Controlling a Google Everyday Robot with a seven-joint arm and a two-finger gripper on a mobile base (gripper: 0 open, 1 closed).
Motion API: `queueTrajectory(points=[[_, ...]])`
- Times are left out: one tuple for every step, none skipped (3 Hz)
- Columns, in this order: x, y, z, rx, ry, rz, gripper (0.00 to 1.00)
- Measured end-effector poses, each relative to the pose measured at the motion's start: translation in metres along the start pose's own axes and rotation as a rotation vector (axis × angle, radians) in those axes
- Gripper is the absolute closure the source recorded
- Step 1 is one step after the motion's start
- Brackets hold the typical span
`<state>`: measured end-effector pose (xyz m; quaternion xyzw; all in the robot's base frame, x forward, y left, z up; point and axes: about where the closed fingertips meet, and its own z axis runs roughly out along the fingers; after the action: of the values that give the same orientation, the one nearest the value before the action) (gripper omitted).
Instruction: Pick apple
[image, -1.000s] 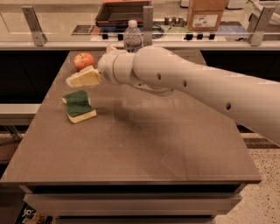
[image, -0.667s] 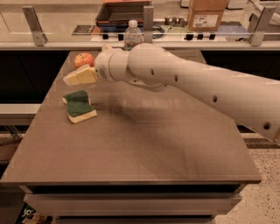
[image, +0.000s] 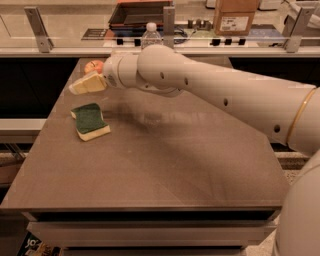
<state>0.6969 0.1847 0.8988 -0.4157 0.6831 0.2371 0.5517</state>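
The gripper (image: 88, 83) is seen low over the far left part of the table (image: 165, 170), pointed left, cream-coloured; whether it is open or closed cannot be told. Nothing is seen held in it. The apple (image: 93, 65) is found just behind the gripper, red-orange, resting on the table near the far left corner and partly hidden by the gripper's upper edge; contact between the two cannot be judged. A sponge (image: 90, 121), green scrub side up over a yellow base, is laid flat on the table nearer the camera than the gripper and apart from it. The white arm (image: 225, 95) is stretched in from the right across the far half of the table.

Containers: a water bottle (image: 150, 34) with a white cap is seen upright behind the arm, its base hidden, so what it stands on cannot be told; its contents look clear. A cardboard box (image: 234, 16) with a white label is set on the counter (image: 60, 42) beyond the table; its contents are not shown. A dark tray (image: 140, 14) is placed on the same counter, contents not made out.
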Motion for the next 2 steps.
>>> queueTrajectory(points=[[0.003,-0.007,0.011,0.024,0.022,0.011,0.0],[0.008,-0.02,0.021,0.047,0.038,0.021,0.0]])
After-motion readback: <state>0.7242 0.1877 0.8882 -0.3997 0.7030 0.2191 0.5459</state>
